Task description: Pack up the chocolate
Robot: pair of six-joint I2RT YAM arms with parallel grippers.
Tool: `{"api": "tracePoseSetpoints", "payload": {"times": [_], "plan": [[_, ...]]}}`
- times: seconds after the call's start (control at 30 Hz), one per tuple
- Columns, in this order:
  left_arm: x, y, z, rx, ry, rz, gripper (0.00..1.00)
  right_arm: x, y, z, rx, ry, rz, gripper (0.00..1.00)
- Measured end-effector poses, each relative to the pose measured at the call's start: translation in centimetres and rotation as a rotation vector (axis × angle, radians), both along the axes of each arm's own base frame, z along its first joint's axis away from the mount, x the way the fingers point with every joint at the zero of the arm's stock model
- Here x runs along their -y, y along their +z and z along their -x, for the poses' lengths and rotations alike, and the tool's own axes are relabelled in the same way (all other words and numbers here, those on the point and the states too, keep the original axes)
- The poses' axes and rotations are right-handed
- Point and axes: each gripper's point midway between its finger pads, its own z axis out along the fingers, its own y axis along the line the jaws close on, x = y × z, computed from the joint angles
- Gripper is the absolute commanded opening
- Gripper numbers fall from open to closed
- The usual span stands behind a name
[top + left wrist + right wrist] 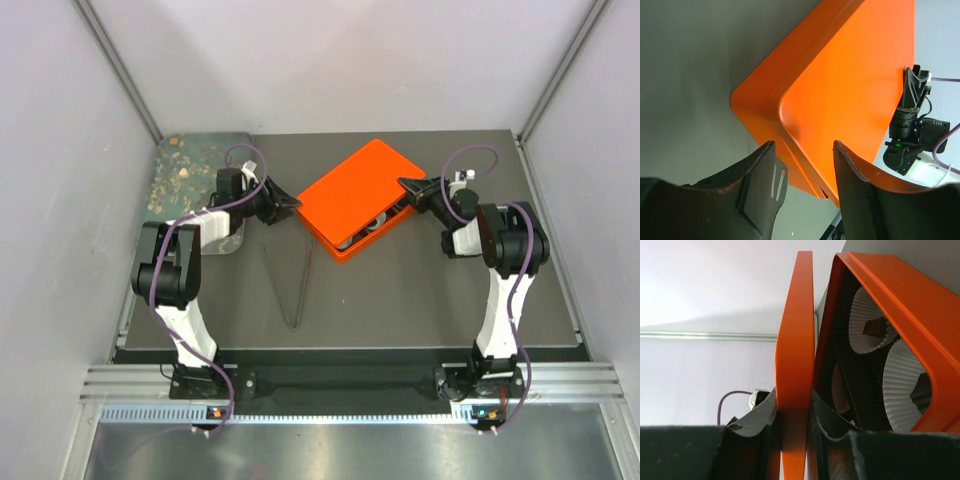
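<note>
Well, chocolate [873,328] (in paper cups [900,385]) lies beside right gripper [792,422] clamping lid [796,340]

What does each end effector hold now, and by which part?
The right end effector grips the orange lid by its edge. The left end effector is open beside the box and holds nothing.

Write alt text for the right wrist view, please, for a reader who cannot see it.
The right gripper grips an orange lid by its edge, leaving a narrow gap to the orange box beside it. Inside the box sit white paper cups, one holding a dark chocolate.
</note>
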Motion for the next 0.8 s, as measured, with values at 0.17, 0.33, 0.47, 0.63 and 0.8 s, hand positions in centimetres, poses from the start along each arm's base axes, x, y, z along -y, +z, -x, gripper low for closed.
{"api": "tracePoseSetpoints", "payload": {"times": [0.17, 0.33, 0.47, 0.63, 0.8], "plan": [[0.0, 0.1, -0.1, 0.002, 0.0, 0.0, 0.55, -0.1, 0.0, 0.1, -0.001, 0.005, -0.002, 0.0], [0.0, 0.1, -0.1, 0.002, 0.0, 0.0, 0.55, 0.1, -0.1, 0.1, -0.003, 0.002, -0.001, 0.0], [0.2, 0.1, -0.2, 0.004, -0.007, 0.004, 0.54, 0.3, -0.3, 0.2, -0.007, 0.001, 0.003, 0.0], [0.5, -0.1, -0.8, 0.006, -0.021, 0.013, 0.52, 0.8, -0.8, 0.4, -0.02, -0.005, 0.007, 0.0], [0.8, -0.3, -1.2, 0.004, -0.035, 0.019, 0.52, 1.2, -0.8, 0.4, -0.022, -0.013, 0.007, 0.0]]}}
